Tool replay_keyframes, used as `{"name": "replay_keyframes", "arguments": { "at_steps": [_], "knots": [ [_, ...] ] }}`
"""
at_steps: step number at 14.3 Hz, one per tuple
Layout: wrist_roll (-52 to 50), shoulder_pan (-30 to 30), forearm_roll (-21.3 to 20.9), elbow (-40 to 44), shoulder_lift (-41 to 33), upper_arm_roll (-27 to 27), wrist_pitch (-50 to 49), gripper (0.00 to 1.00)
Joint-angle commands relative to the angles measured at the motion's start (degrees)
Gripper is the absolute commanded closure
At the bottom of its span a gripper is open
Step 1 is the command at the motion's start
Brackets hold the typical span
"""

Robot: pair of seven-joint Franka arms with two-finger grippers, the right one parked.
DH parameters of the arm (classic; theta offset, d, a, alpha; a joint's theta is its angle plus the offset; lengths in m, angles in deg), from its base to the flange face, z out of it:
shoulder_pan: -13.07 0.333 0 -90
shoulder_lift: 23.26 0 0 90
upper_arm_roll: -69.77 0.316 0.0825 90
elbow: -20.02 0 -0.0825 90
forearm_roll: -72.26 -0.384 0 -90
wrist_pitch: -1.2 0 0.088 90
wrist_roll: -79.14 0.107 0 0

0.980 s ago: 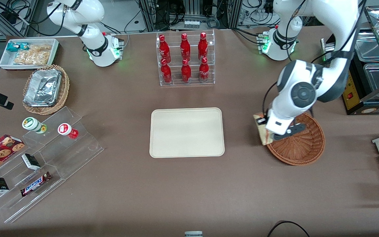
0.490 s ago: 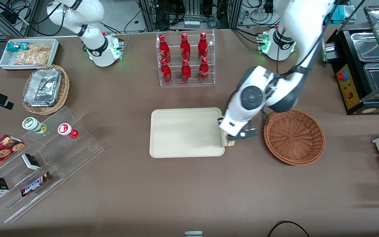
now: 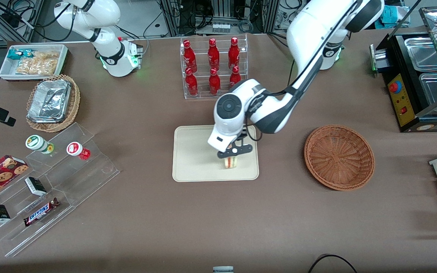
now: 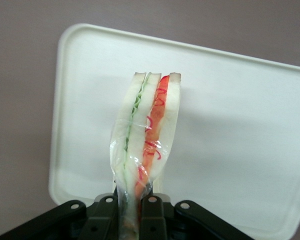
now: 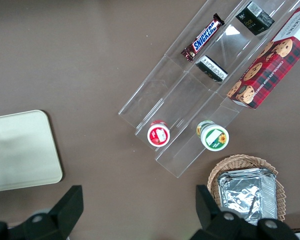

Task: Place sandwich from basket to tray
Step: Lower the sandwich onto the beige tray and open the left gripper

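The black two-finger claw (image 3: 233,154) is clamped on the triangular white-bread sandwich (image 4: 146,135). The sandwich hangs below it over the flat cream-beige rectangular tray (image 3: 195,159).

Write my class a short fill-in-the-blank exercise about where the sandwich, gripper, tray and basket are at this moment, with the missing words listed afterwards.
1. The gripper is shut on the ____.
2. The sandwich is held above the ____.
3. The basket holds ____ sandwiches.
4. The tray lies nearer to the front camera than the rack of red ____.

Missing words: sandwich; tray; no; bottles
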Motion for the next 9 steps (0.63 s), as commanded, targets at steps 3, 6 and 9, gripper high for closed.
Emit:
{"name": "replay_keyframes", "arguments": {
  "at_steps": [3,6,9],
  "knots": [
    [-1.2,-3.7,-1.2,7.5,6.8,0.4,-0.1,1.00],
    [-1.1,-4.9,-1.5,7.2,7.1,0.5,0.0,1.00],
    [-1.9,-5.9,-1.6,6.7,8.2,0.6,1.9,0.39]
  ]
}}
